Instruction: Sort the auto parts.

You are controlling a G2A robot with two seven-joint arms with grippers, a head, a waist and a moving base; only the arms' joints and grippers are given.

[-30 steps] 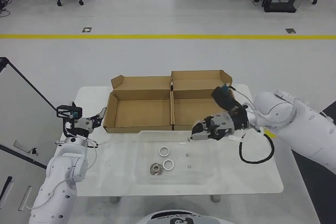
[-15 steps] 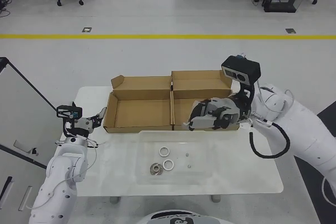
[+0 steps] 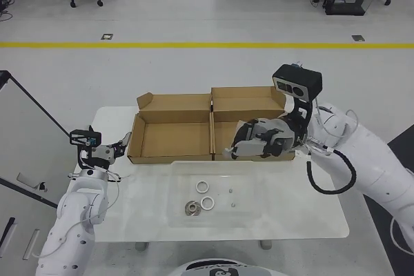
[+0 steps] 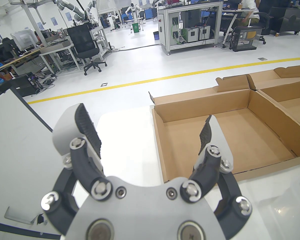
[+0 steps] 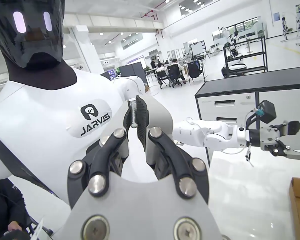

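Threaded bolt (image 5: 133,116): silver, finely ridged shank, pinched between the right gripper's fingers
Right gripper (image 3: 229,153): clenched on the threaded bolt, above the right cardboard box (image 3: 247,119)
Left gripper (image 4: 150,128): fingers spread apart, beside the left cardboard box (image 3: 172,141)
Tabletop (image 3: 310,214): white rings (image 3: 202,186), metal bearing (image 3: 192,207)

Brown boxes (image 3: 172,141), white rings (image 3: 202,185) (silver bolt (image 5: 133,116))

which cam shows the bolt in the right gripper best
The right wrist view: the threaded bolt sits close up, pinched in the right gripper. In the top view it is too small to tell; the left wrist view faces a cardboard box.
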